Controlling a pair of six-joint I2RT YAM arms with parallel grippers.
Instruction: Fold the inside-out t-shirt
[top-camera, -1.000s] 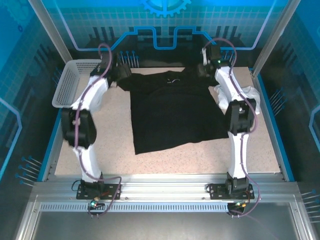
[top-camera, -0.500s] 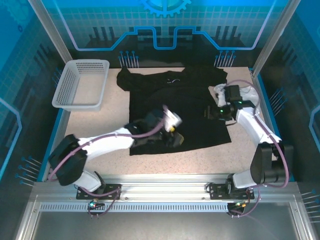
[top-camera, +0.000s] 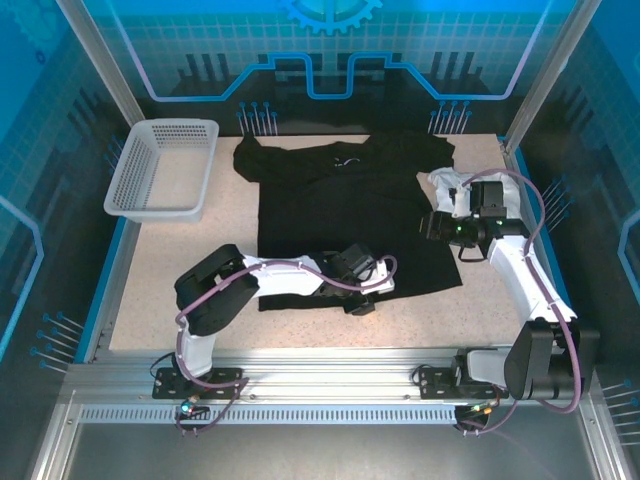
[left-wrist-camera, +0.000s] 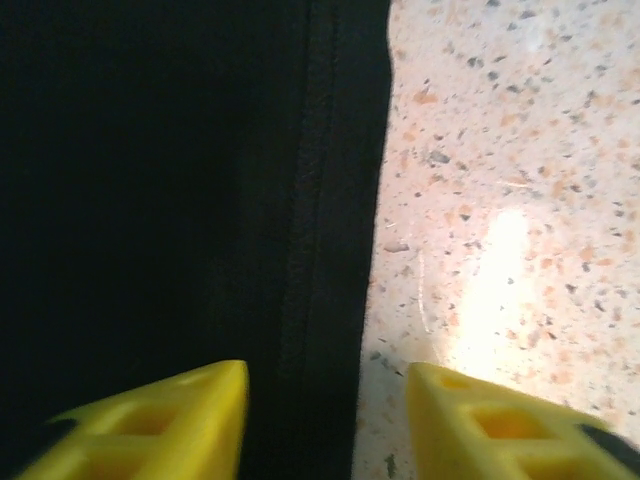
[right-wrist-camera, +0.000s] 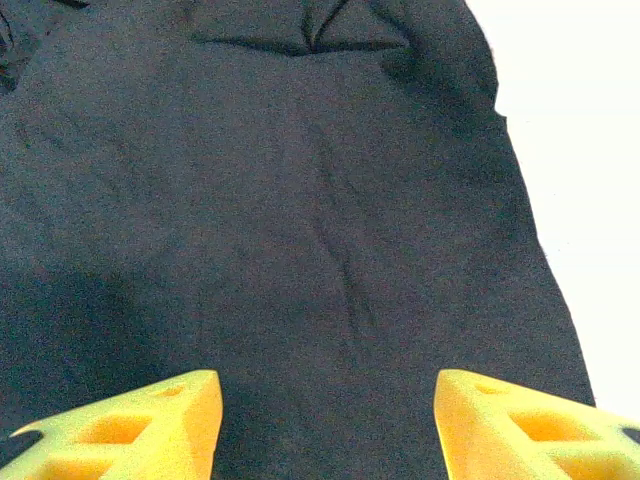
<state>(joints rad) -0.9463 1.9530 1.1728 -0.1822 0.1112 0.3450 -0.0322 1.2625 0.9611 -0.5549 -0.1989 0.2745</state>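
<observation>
Inside-out t-shirt (top-camera: 350, 215), hem between left jaws, body beneath right jaws

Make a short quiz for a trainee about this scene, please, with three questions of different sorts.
1. True or false: the left gripper is shut on the t-shirt.
2. Where does the basket stand? A: on the table, far left. B: on the t-shirt. C: near right corner.
3. Fill in: the right gripper is open above ___ cloth.

Key: 1 false, it is open, astride the t-shirt's near edge. 2 A. 3 black.
</observation>
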